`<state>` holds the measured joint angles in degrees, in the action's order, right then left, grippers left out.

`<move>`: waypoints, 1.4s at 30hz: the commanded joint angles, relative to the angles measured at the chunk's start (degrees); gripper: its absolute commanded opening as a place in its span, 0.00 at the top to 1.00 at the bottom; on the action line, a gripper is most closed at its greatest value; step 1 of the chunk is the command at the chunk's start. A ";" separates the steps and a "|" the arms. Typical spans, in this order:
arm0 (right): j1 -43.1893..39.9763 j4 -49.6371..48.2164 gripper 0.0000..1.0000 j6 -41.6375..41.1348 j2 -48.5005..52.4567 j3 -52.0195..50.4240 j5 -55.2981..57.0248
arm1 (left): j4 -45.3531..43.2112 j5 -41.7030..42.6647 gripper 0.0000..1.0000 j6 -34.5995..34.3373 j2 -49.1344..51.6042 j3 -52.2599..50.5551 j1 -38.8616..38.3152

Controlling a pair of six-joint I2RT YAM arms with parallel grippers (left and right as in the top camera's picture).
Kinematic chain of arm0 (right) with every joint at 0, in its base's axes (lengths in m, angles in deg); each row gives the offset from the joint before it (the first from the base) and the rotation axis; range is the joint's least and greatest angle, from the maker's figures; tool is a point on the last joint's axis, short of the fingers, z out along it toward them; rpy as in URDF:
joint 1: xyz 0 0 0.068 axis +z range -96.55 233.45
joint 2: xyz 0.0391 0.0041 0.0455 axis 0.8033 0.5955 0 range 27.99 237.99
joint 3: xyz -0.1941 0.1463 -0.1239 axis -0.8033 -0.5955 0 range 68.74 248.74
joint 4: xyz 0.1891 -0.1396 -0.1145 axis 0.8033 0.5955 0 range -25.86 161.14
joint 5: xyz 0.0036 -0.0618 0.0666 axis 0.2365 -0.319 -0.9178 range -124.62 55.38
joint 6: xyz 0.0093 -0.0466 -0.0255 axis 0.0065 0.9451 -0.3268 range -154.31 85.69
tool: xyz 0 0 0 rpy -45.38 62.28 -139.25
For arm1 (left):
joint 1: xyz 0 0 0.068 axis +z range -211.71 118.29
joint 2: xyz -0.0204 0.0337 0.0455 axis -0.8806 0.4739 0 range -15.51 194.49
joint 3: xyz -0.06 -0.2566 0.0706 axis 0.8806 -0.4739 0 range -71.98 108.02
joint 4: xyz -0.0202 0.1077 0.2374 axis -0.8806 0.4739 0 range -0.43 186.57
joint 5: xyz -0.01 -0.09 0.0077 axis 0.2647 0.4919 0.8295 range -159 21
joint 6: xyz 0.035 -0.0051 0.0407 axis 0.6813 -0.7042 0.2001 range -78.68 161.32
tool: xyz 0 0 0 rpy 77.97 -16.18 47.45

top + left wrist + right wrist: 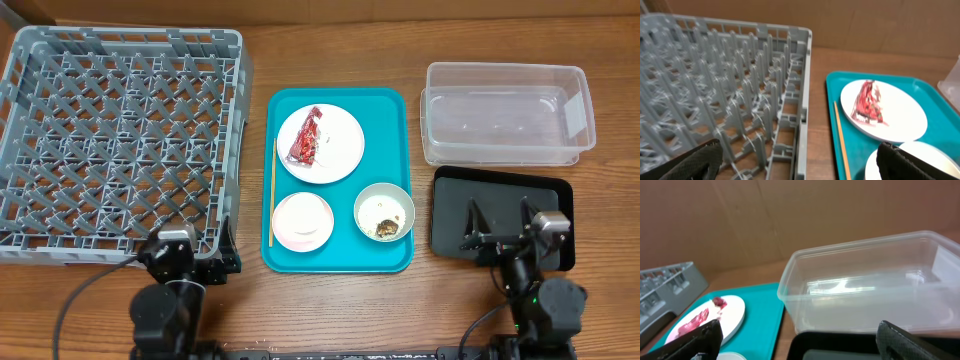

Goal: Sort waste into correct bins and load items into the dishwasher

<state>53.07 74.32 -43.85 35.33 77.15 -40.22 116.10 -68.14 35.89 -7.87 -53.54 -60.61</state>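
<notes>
A teal tray (392, 105) in the middle of the table holds a white plate with a crumpled red wrapper, a small empty white plate (302, 221), a white bowl with brown leftovers (384, 212) and a wooden chopstick (272, 190) along its left side. A grey dishwasher rack (120, 140) stands at the left. A clear plastic bin (505, 112) and a black bin (500, 215) stand at the right. My left gripper (190, 262) is open and empty at the rack's near right corner. My right gripper (500, 222) is open and empty over the black bin.
The left wrist view shows the rack (725, 95), the chopstick (842, 142) and the plate with the wrapper. The right wrist view shows the clear bin (870, 295), the black bin's edge (840, 342), the tray (762, 315) and a brown wall behind.
</notes>
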 commanded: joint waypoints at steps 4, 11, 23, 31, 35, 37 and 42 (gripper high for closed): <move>0.00 6.12 0.00 -2.49 15.08 17.03 -4.35 | 7.43 -1.46 0.00 3.48 14.49 13.38 -0.37; 0.00 25.79 0.00 -2.43 38.36 40.94 -6.93 | 19.21 -0.74 0.00 4.09 33.42 28.22 -0.37; 0.00 45.57 0.00 -2.54 65.05 70.73 -20.00 | 32.04 4.74 0.00 2.51 47.01 40.89 -0.37; 11.37 40.06 0.00 -2.73 70.51 73.35 -16.11 | 32.85 4.72 0.00 -5.42 46.99 41.03 3.65; 20.35 42.16 0.00 -2.47 76.81 79.32 -7.93 | 33.66 4.72 0.00 -5.31 46.99 41.09 7.85; 24.09 42.60 0.00 -2.51 81.13 82.47 -4.50 | 33.79 4.72 0.00 -5.31 46.99 41.09 9.01; 30.25 38.77 0.00 -3.02 90.90 85.00 3.28 | 34.16 4.50 0.00 -5.31 46.99 41.09 9.33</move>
<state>81.06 113.97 -46.35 121.86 160.79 -44.55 150.08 -64.08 31.76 39.17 -14.18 -51.80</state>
